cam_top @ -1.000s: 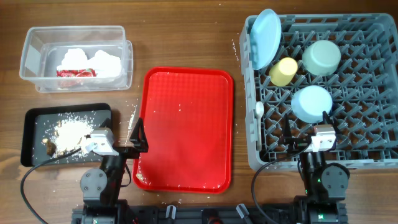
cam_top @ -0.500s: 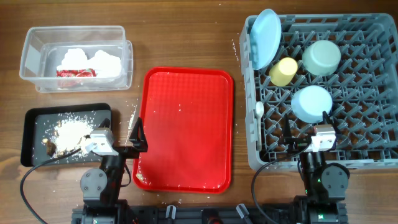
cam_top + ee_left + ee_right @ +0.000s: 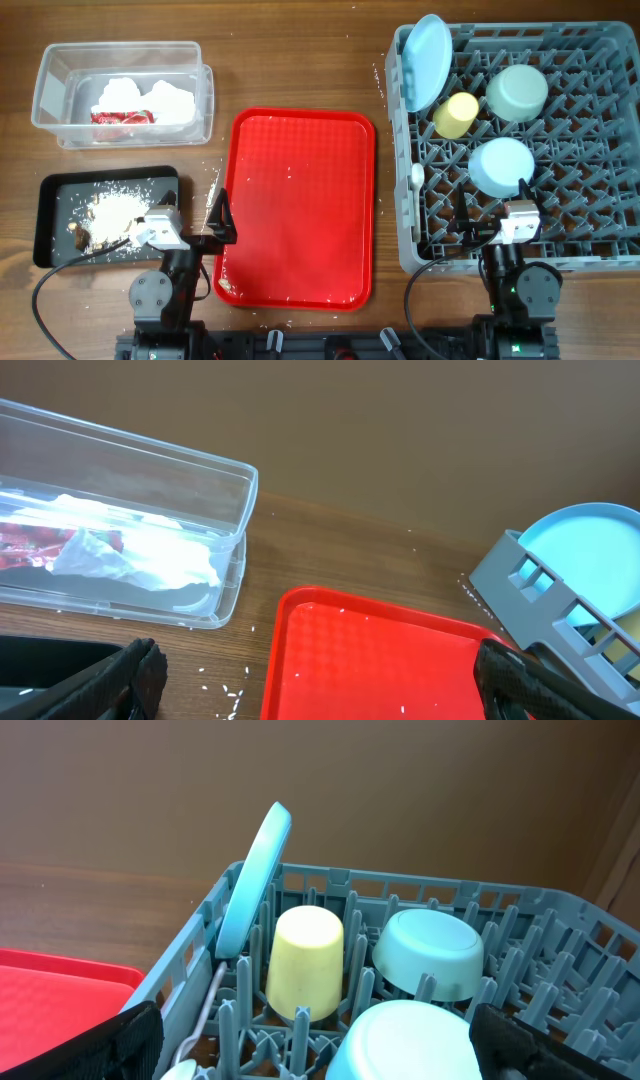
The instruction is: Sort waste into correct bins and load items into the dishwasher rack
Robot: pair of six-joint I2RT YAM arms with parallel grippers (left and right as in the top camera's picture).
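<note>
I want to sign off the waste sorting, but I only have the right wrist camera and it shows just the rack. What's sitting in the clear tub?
Observer: The clear tub holds crumpled white napkins and a red wrapper.
Operator: And the black tray?
Observer: The black tray holds a pale heap of food scraps.
Operator: Anything on the red tray?
Observer: The red tray carries only a few small crumbs, the clearest ones at its corner nearest the left arm.
</note>
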